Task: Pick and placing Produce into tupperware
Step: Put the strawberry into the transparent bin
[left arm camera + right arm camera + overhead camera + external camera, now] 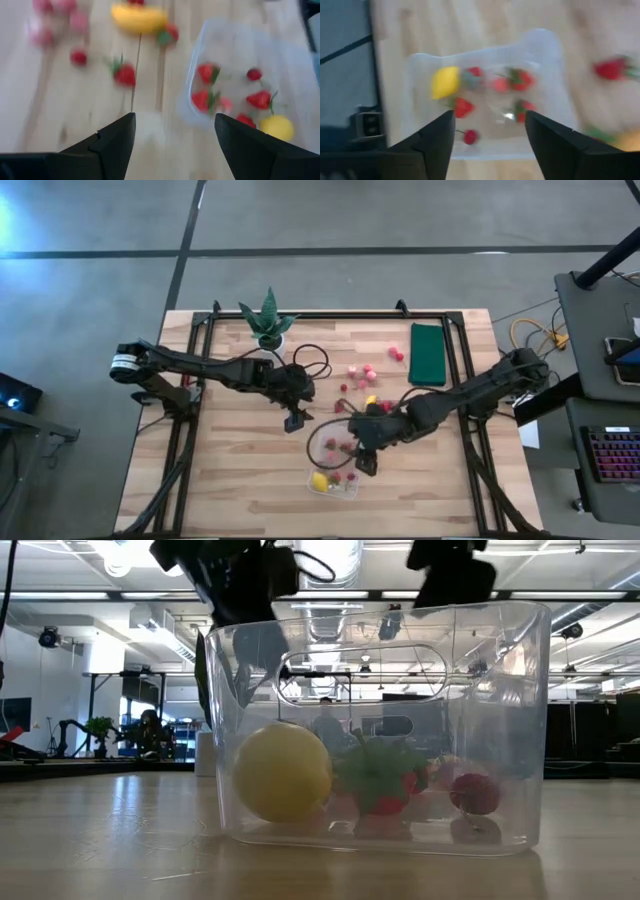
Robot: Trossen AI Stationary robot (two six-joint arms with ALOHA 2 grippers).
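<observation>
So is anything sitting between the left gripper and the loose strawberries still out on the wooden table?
Nothing visible does. The left gripper is open over bare wood, with the small red strawberries ahead of it and the clear rectangular plastic tub off to one side.

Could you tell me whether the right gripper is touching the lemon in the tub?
Apart: the right wrist view shows the right gripper open and empty above the tub, with the lemon lying clear beyond its fingers.

We see the tupperware (334, 468) near the table's (230, 470) front edge, berries (362, 373) behind it, plant (266, 320) behind-left.
</observation>
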